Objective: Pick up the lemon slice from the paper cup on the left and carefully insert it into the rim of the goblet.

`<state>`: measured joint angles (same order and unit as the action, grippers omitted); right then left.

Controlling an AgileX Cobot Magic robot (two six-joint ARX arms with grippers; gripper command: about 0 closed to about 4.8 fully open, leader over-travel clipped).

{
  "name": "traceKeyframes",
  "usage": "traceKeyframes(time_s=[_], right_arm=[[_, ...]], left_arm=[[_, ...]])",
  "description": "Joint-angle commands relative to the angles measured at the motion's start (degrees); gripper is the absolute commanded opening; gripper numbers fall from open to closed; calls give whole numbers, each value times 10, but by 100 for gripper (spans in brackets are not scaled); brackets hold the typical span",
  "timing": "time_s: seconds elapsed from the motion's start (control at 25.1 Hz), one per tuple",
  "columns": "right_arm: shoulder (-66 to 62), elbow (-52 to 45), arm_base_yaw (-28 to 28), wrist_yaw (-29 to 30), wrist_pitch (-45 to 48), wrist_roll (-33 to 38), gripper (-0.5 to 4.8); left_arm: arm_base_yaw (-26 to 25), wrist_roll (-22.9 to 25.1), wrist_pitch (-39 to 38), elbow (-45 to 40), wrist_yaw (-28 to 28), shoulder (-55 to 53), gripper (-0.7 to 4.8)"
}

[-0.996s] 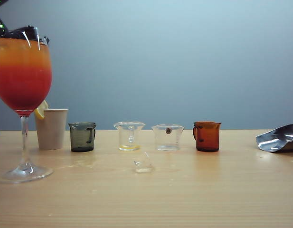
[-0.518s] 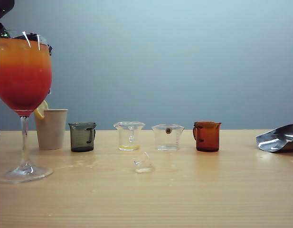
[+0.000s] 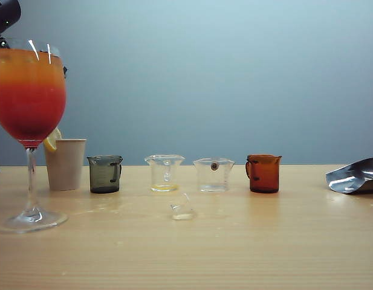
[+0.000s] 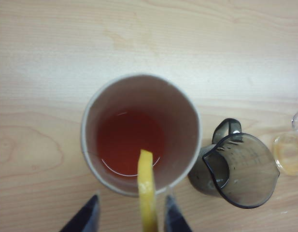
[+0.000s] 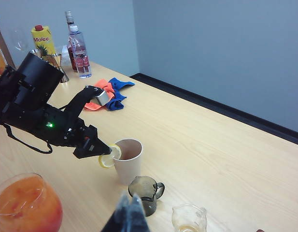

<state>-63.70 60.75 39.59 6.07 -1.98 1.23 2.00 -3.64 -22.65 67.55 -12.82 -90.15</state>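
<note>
The lemon slice [image 4: 147, 191] sits on the rim of the paper cup [image 4: 91, 125], standing edge-up between the left gripper's [image 4: 129, 217] two fingers, which flank it with a gap on each side (whether they pinch it, I cannot tell). Only the right wrist view shows that arm reaching in from the cup's 9 o'clock; the exterior view hides it behind the goblet [image 3: 29, 96], leaving one yellow sliver at the cup's 11 o'clock. The right gripper [image 5: 128, 215] hangs clenched outside the exterior view. On the table [image 3: 234, 254] stand one goblet, one paper cup and four small beakers in a row. Open tabletop lies in front of them.
</note>
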Motion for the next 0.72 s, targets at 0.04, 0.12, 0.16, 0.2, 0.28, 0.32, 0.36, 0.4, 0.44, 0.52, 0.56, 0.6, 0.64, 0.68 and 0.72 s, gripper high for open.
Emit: traceKeyframes(time_s=[0.04,0.12,0.16,0.2,0.28,0.32,0.36,0.4,0.44,0.52,0.56,0.6,0.64,0.68,0.72], right_arm=[[2,3,0,1,10,0,-5],[2,3,0,1,10,0,-6],[2,3,0,0,9,0,-5],[2,3,0,1,9,0,-6],[2,3,0,1,9,0,-5],[2,3,0,1,10,0,-6],[2,3,0,0,10,0,-6],[2,3,0,0,10,0,-6],[2,3,0,0,10,0,-6],[3,3,0,0,10,0,-6],[3,3,0,0,10,0,-6],[5,3,0,0,10,0,-6],[5,3,0,0,10,0,-6],[5,3,0,0,10,0,-6],[7,3,0,0,10,0,-6]], left_arm=[[0,2,0,2,0,-2,174],[0,2,3,2,0,-2,159],[0,2,2,2,0,-2,43],[0,2,2,2,0,-2,-3],[0,2,6,2,0,-2,-6],[0,2,8,2,0,-2,-6],[0,2,13,2,0,-2,-6],[0,2,17,2,-1,-2,-6],[0,2,24,3,-1,-1,-6],[0,2,27,4,-1,4,-6],[0,2,27,7,-1,8,-6],[0,2,26,11,-5,13,-6],[0,2,26,12,-9,16,-6],[0,2,26,15,-11,19,-6],[0,2,25,21,-16,24,-6]])
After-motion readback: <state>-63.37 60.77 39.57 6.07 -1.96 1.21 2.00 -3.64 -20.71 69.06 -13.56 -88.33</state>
